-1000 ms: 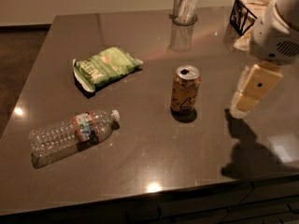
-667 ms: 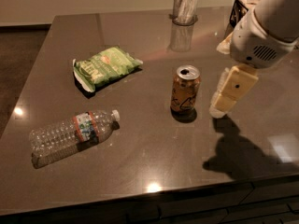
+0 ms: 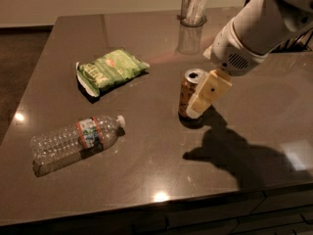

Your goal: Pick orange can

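1. The orange can stands upright on the dark glossy table, right of centre, with its silver top showing. It is not lifted.
2. My gripper is low at the can's right flank and overlaps that side in this view. I cannot confirm contact, but it is spread wide open.
3. I judge this to be the final approach, just short of a grasp.
4. Risk: tip-over. The can is tall, narrow and probably light. If I come in from the right too far off its middle, the side push would likely topple it to the left or slide it on the slick top.
5. Risk: an off-centre pinch. If I close on the curve and not across the full width, the can may twist or pop out.
6. Risk: crushing. The wall is thin aluminium, so a hard squeeze would likely dent it.
7. Risk: a low grab. If I hold near the base, the can may swing or slip when I lift.
8. The green snack bag and the clear plastic water bottle lie well apart on the left, so a clash with them is unlikely.
9. The glass cup at the back edge sits near my arm, and a careless lift or retract could clip it.
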Robot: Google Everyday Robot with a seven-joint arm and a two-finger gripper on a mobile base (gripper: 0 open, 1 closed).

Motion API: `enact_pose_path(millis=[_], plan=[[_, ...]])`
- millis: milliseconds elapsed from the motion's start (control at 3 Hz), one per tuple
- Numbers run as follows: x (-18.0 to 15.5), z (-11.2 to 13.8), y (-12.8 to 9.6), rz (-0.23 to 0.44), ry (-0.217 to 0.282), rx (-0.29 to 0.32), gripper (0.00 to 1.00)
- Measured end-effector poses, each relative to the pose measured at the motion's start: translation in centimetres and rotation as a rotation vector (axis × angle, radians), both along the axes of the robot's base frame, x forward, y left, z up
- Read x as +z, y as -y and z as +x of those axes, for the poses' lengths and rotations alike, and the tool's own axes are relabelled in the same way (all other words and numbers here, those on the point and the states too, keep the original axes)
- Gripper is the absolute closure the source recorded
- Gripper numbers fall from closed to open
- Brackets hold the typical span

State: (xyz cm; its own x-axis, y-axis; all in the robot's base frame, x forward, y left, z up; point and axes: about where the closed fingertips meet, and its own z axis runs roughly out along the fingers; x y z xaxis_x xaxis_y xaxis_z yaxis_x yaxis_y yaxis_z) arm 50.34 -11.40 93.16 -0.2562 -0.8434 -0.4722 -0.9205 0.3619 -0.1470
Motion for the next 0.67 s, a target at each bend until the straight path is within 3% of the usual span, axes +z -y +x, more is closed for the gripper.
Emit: enact_pose_path(millis=[333, 667], plan=[[-0.56, 1.23, -0.62, 0.025, 0.0, -0.02, 0.0], [-0.93, 1.92, -0.87, 0.042, -0.006, -0.033, 0.18]])
